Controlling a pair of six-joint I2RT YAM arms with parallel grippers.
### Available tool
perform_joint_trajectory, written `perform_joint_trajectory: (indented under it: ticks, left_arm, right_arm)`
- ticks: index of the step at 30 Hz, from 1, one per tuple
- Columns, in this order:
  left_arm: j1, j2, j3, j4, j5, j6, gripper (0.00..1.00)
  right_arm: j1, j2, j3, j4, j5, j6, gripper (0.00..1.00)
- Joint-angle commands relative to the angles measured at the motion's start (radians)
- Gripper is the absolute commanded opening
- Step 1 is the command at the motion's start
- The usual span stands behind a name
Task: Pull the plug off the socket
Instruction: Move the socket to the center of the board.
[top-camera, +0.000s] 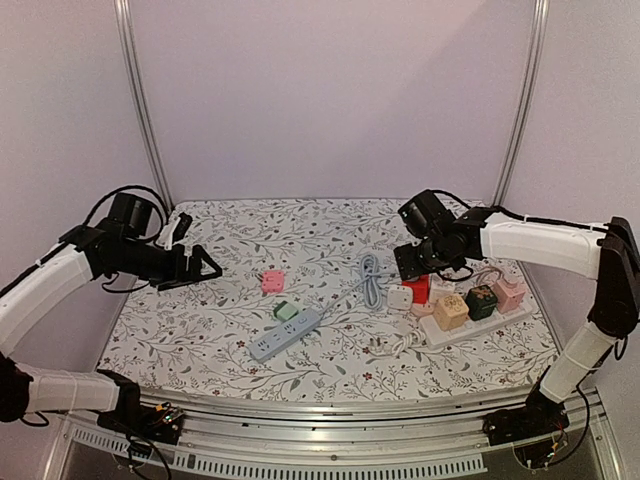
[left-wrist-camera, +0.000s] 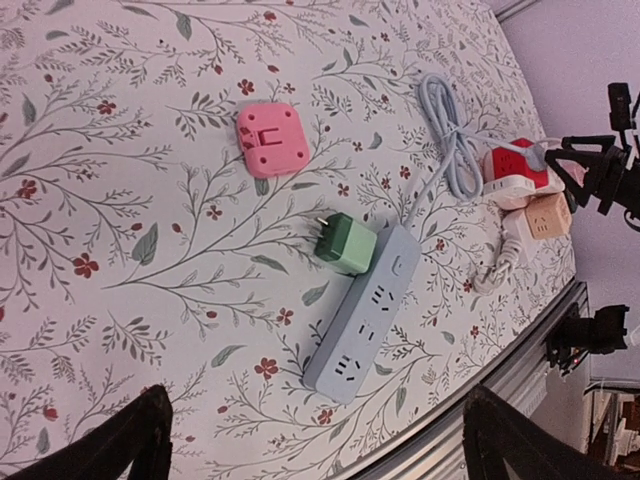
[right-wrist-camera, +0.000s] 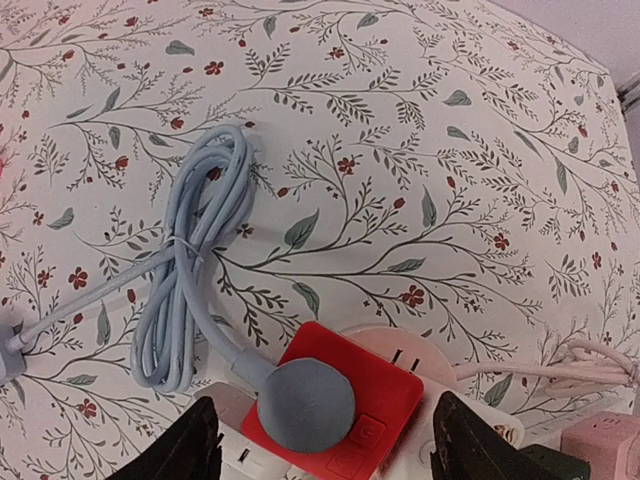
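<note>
A round grey-blue plug (right-wrist-camera: 305, 405) sits pushed into a red cube socket (right-wrist-camera: 385, 385), which stands at the left end of a row of cube adapters (top-camera: 417, 288). Its pale blue cable (right-wrist-camera: 190, 290) runs off in a tied coil to the left. My right gripper (right-wrist-camera: 325, 445) hangs right above them, open. One black finger (right-wrist-camera: 180, 445) stands left of the plug and the other finger (right-wrist-camera: 485, 440) right of the red cube, with a gap on both sides. My left gripper (top-camera: 205, 268) is open and holds nothing, over the table's left side.
A grey-blue power strip (left-wrist-camera: 365, 325) lies mid-table with a green adapter (left-wrist-camera: 346, 243) at its end and a pink adapter (left-wrist-camera: 271, 139) beyond. A white strip (top-camera: 470, 328) carries tan, dark green and pink cubes on the right. The table's front rail (top-camera: 330, 405) is close.
</note>
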Motion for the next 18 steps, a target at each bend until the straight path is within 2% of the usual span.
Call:
perform_joint_trajectory:
  ticks: [1, 6, 15, 18]
  left_arm:
    - [0.052, 0.023, 0.019, -0.028, 0.010, 0.084, 1.00]
    - [0.088, 0.035, 0.000, 0.004, 0.023, 0.104, 1.00]
    - [0.105, 0.016, -0.018, 0.032, -0.018, 0.114, 1.00]
    - [0.105, -0.004, -0.022, 0.033, -0.032, 0.113, 1.00]
  right_arm:
    - [-0.004, 0.045, 0.056, -0.036, -0.025, -0.062, 0.70]
    - [-0.003, 0.082, 0.076, -0.058, -0.053, -0.092, 0.64]
    - [-0.003, 0.108, 0.069, -0.084, -0.031, -0.105, 0.63]
    - [-0.004, 0.117, 0.069, -0.084, -0.029, -0.104, 0.59]
